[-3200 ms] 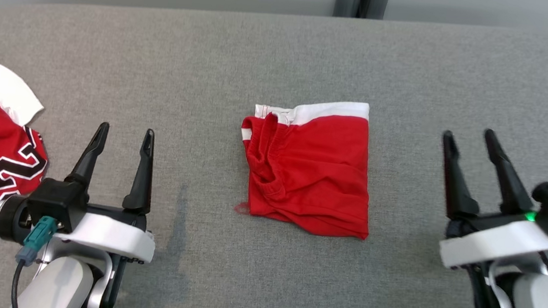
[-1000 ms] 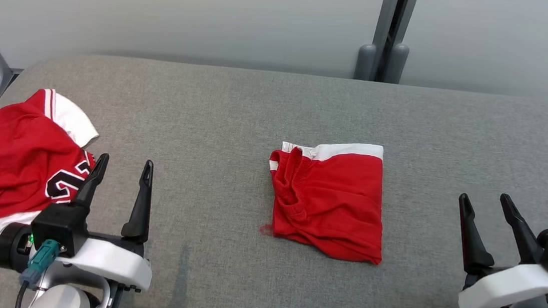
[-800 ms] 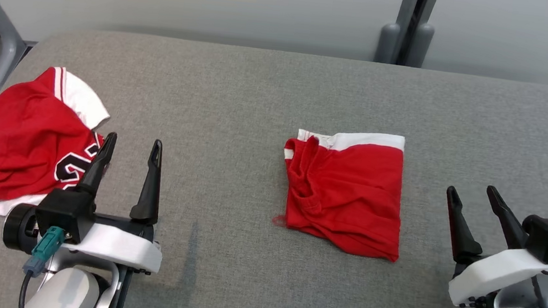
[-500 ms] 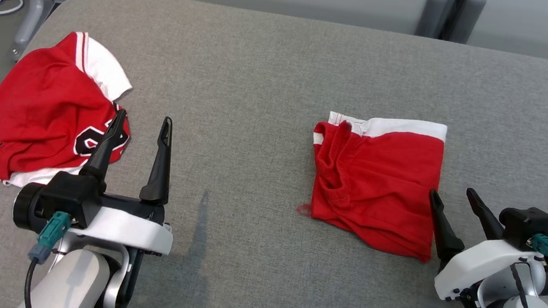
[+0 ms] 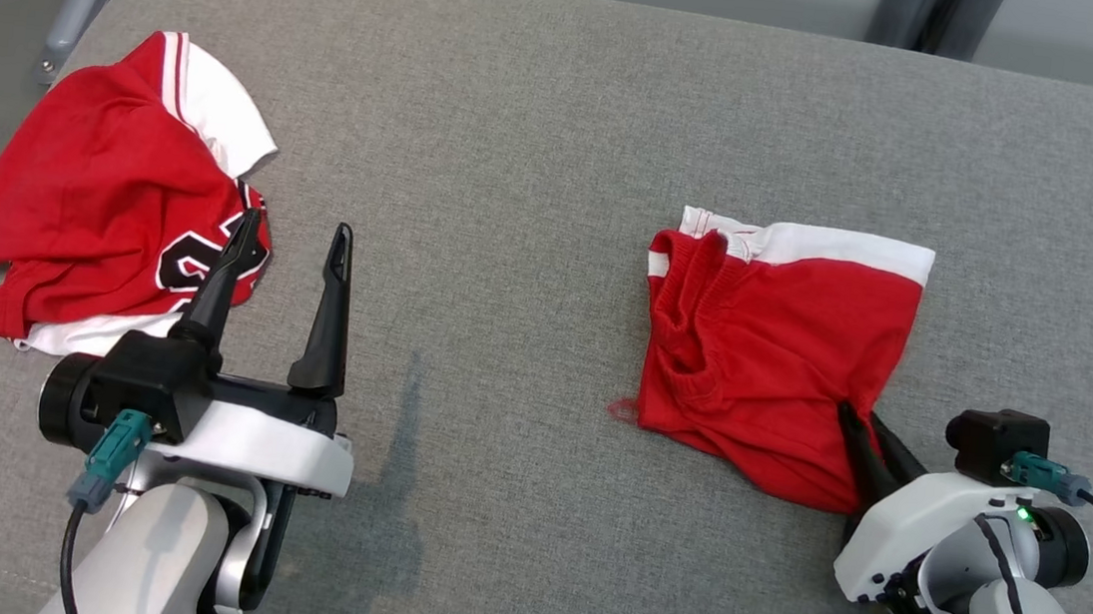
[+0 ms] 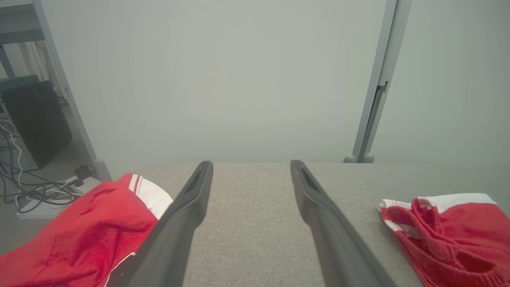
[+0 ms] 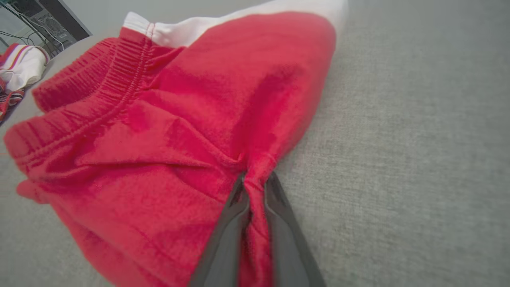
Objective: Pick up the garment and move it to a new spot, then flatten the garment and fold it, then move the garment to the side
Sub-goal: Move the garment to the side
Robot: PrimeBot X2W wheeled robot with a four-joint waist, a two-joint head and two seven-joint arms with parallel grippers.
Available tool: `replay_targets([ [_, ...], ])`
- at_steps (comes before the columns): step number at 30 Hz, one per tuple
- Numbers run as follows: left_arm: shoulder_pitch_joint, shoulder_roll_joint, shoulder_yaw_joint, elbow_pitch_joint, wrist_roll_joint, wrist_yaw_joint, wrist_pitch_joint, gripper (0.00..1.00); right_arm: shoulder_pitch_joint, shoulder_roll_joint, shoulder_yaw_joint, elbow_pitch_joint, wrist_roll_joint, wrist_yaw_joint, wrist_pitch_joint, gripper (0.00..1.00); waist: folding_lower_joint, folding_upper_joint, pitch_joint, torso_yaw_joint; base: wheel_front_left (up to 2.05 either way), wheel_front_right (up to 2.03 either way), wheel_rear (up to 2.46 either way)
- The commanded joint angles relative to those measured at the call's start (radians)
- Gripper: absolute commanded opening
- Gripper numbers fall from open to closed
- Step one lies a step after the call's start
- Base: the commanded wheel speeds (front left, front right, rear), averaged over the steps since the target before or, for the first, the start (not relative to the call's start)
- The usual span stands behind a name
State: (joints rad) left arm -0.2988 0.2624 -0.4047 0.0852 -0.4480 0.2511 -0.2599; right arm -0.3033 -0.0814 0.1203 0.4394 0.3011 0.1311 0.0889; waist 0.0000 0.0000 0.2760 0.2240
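The folded red shorts lay right of centre on the grey padded table; the right gripper pinched their near right edge, cloth bunched between its 2 fingers; the left gripper stood wide and empty by a red jersey.

The folded red fabric shorts were coloured a bright, plain red, edged along one side by a white band. The crumpled red sports jersey was trimmed in white with thin red stripes, and black numerals outlined in white were printed on it. The padded woven table surface was finished in a flecked mid grey. The left gripper and right gripper were made with black fingers and white housings, and a teal connector was carried at the left wrist.
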Motion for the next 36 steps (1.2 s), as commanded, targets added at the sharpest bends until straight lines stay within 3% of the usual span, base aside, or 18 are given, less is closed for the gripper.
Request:
replay_targets([
  [1, -0.016, 0.001, 0.007, 0.003, 0.010, -0.004, -0.004, 1.00, 0.003, -0.011, 0.007, 0.015, 0.006, -0.001, 0.012, 0.00, 0.0000, 0.0000, -0.002, -0.005, 0.00, 0.00, 0.00],
  [10, 0.003, 0.010, 0.026, -0.009, 0.028, -0.013, -0.004, 1.00, -0.010, -0.058, 0.036, -0.061, -0.012, -0.001, 0.009, 0.00, 0.0000, 0.0000, -0.009, -0.090, 0.00, 0.00, 0.00],
  [22, -0.030, 0.058, 0.018, -0.074, 0.057, -0.011, 0.036, 1.00, -0.036, -0.175, 0.090, -0.159, -0.049, -0.001, 0.047, 0.00, 0.0000, 0.0000, 0.074, -0.363, 0.00, 0.00, 0.00],
  [29, -0.082, 0.094, 0.003, -0.132, 0.085, -0.014, 0.098, 1.00, -0.157, -0.256, 0.124, -0.103, -0.039, -0.001, -0.013, 0.00, 0.0000, 0.0000, 0.179, -0.489, 0.00, 0.00, 0.00],
  [35, -0.135, 0.112, -0.015, -0.175, 0.112, -0.023, 0.143, 1.00, -0.298, -0.324, 0.151, 0.005, -0.026, -0.001, -0.092, 0.00, 0.0000, 0.0000, 0.264, -0.531, 0.00, 0.00, 0.00],
  [36, -0.156, 0.121, -0.020, -0.191, 0.125, -0.025, 0.157, 1.00, -0.355, -0.360, 0.159, 0.061, -0.030, -0.001, -0.122, 0.00, 0.0000, 0.0000, 0.296, -0.539, 0.00, 0.00, 0.00],
])
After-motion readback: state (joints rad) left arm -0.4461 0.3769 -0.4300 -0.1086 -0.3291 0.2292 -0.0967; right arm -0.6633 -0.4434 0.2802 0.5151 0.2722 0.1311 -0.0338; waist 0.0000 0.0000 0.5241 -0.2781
